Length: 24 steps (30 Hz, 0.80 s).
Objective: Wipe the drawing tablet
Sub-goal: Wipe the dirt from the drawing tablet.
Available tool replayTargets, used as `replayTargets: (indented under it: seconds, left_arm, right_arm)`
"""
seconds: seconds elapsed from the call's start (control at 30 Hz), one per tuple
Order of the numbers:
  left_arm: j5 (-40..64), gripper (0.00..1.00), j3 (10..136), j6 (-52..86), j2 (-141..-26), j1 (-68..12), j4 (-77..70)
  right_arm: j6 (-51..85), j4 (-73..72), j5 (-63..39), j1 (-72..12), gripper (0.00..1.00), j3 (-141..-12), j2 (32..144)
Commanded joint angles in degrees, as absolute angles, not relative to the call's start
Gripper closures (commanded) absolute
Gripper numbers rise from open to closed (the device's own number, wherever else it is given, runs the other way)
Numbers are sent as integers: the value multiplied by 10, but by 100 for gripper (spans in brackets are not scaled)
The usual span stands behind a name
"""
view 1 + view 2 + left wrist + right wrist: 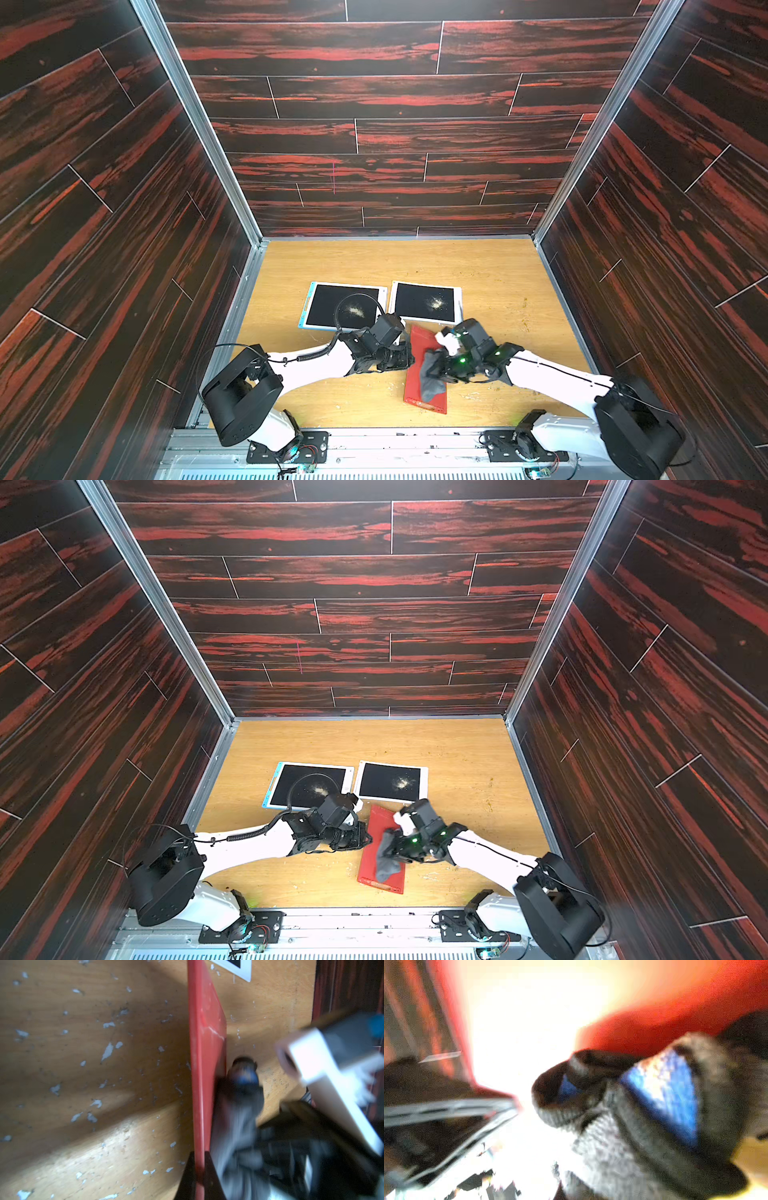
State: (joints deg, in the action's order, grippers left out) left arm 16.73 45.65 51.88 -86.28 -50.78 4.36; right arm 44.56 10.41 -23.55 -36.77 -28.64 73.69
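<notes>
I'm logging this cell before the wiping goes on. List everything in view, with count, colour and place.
blue-edged drawing tablet: one, black screen, mid-table, towards the robot's left
white-framed drawing tablet: one, black screen, right beside the first
crumb patches: two, pale, one on each black screen
red board: one, red, nearer the robot than the tablets, between the arms
cloth: one, grey, draped over the red board
table: one, light wood, scattered with specks
walls: three, dark with red grain, around the table
left end effector: one, black, shut on the red board's edge
right end effector: one, black, shut on the cloth
</notes>
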Motion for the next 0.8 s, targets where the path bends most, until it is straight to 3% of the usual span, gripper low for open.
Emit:
replayTargets:
  seconds: [0.0, 0.27, 0.53, 0.77]
  left_arm:
    - [161, 100, 460, 504, -855, -514, 40]
    - [166, 100, 456, 507, -859, -514, 31]
    - [163, 100, 456, 506, -855, -514, 39]
    - [160, 100, 459, 504, -857, -514, 43]
  right_arm:
    - [403, 137, -122, -350, 100, -256, 786]
    - [380, 147, -83, -350, 100, -373, 816]
    - [382, 161, -166, -357, 100, -556, 854]
    - [348, 196, -63, -346, 100, -501, 868]
